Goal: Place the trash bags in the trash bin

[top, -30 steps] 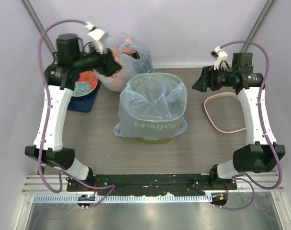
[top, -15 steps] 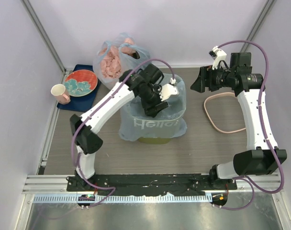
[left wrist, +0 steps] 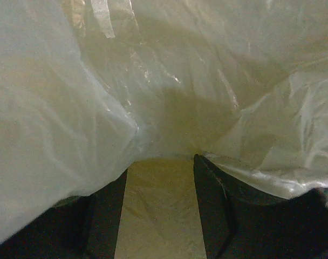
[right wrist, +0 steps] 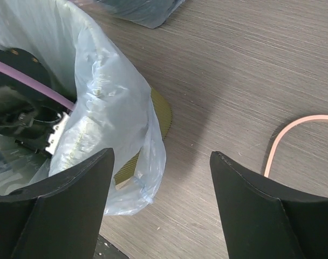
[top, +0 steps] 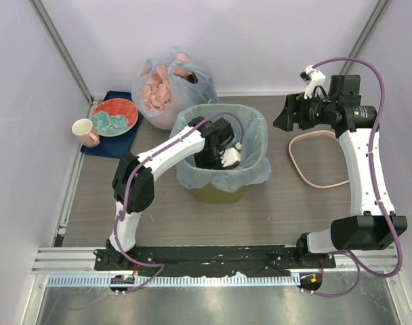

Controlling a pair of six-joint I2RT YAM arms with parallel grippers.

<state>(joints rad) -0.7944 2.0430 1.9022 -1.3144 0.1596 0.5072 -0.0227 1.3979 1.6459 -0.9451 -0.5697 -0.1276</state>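
Trash bags (top: 255,139): one thin light-blue sheet, sunk into the trash bin (top: 219,196) at mid-table. Mouth spread wide and folded out over the top edge, hem hanging part way down the outer walls. Olive-green showing only at the bin's near foot in the top view. From the right wrist, a strip of perforated olive wall (right wrist: 163,116) beside the drooping plastic (right wrist: 110,91).

Table (top: 294,217): grey wood grain, bearing everything else.

Left arm (top: 167,145): bent over from the near edge, reaching down through the bin's mouth.

Right arm (top: 358,162): standing at the right side, wrist raised near the back right, apart from the bin.

Knotted blue bag (top: 167,88): full of pink lumps, just behind the bin's back-left corner.

Pinkish ring (top: 307,177): flat on the table right of the bin, not touching it, under the right wrist.

Blue mat (top: 101,147): back-left corner.

Red plate (top: 114,116): on the mat, teal bits on it.

Cup (top: 84,132): pale, just left of the plate.

Left gripper (top: 223,157): inside the lined bin. Seen from its own wrist (left wrist: 161,167), fingers spread, nothing clamped, only plastic-covered floor in the gap, crinkled film (left wrist: 61,108) crowding close ahead.

Right gripper (top: 282,115): fingers wide apart and empty (right wrist: 161,154), over bare table between bin and ring.
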